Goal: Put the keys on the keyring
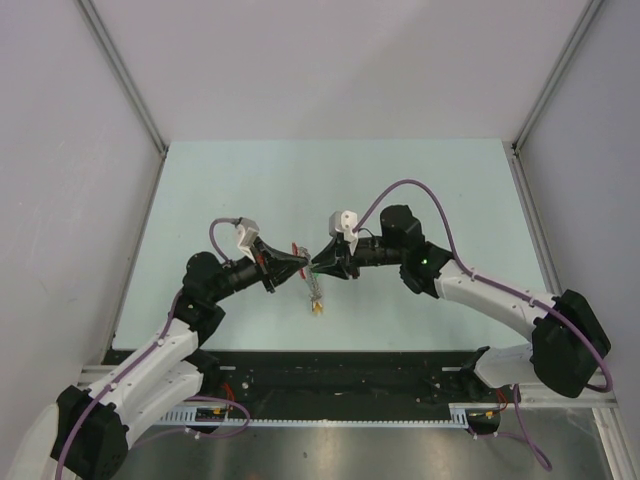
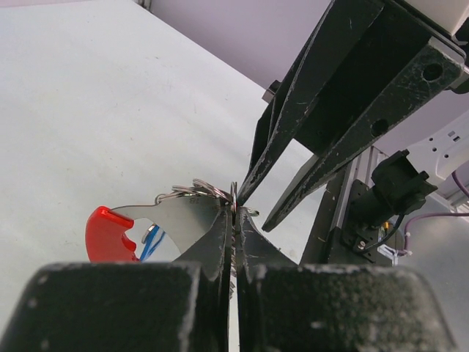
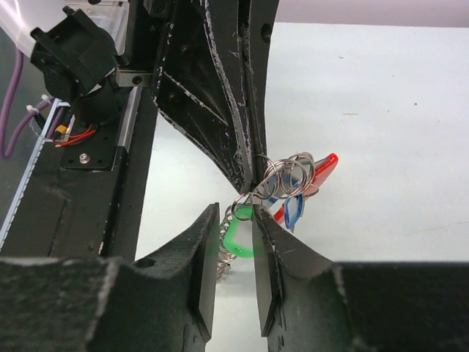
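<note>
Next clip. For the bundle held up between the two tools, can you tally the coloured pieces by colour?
Green key head: 1
Blue key head: 1
Red curved segment: 1
Yellow tag: 1
Total: 4

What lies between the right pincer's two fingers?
The green key sits in that gap, close to the keyring; otherwise only metal coils and bare table show through. The right wrist view shows it.
</note>
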`<state>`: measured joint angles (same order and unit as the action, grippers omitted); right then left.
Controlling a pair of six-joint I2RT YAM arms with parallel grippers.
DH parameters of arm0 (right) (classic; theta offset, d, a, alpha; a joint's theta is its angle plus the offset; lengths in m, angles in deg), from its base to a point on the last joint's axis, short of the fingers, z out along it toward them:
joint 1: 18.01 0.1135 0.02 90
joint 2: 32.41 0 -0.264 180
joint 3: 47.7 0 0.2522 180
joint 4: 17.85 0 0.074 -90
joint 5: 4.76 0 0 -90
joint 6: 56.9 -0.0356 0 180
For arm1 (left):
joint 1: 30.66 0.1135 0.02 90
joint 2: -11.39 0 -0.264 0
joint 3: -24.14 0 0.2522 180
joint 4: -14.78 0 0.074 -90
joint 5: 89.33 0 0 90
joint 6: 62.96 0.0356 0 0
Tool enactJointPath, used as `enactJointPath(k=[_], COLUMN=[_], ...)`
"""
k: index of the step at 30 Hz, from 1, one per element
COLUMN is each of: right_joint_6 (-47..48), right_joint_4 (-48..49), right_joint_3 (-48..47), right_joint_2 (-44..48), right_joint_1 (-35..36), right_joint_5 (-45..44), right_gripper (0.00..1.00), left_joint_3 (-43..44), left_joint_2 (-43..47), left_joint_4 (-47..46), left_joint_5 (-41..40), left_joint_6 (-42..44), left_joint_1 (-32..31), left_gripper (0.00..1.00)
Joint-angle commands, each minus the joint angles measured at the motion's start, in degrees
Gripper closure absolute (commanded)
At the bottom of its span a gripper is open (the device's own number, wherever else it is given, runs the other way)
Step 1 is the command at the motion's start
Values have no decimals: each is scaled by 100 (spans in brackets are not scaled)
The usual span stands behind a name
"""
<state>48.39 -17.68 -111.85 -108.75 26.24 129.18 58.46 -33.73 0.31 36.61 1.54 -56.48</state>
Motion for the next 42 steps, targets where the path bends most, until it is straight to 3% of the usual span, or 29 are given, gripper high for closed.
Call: enactJointPath(k=[1,6,11,20,23,28,36,42], right_joint_6=[141,150,159,185,229,316,563,808], right_joint_4=[4,136,153,22,-92,-189,-426,-786], right_joint_3=[-59,-23,3,3,12,21,-6,-102], right_joint_2=[180,215,242,330,347,400,672,760], right_joint_1=[110,216,251,207,181,181,31,-30], right_joint_5=[-430,-650,-756,-826,-843,-861,-730,-624], right_gripper=[70,64,65,84,100,100,100,100], left_joint_3=[45,45,36,-25,-34,-25,606,1257], left_joint_2=[48,56,74,153,171,118,381,23], left_joint_4=[-491,-456,-438,-403,-411,-438,1072,2092], left_joint_5=[-44,-70,-88,-202,-272,-194,-70,904], left_joint_6=[-87,-96,-87,-52,-61,-131,966,1766], left_joint_1=[-37,-54,-63,-54,-63,-63,86,402], left_gripper=[100,100,100,100,100,100,74,62])
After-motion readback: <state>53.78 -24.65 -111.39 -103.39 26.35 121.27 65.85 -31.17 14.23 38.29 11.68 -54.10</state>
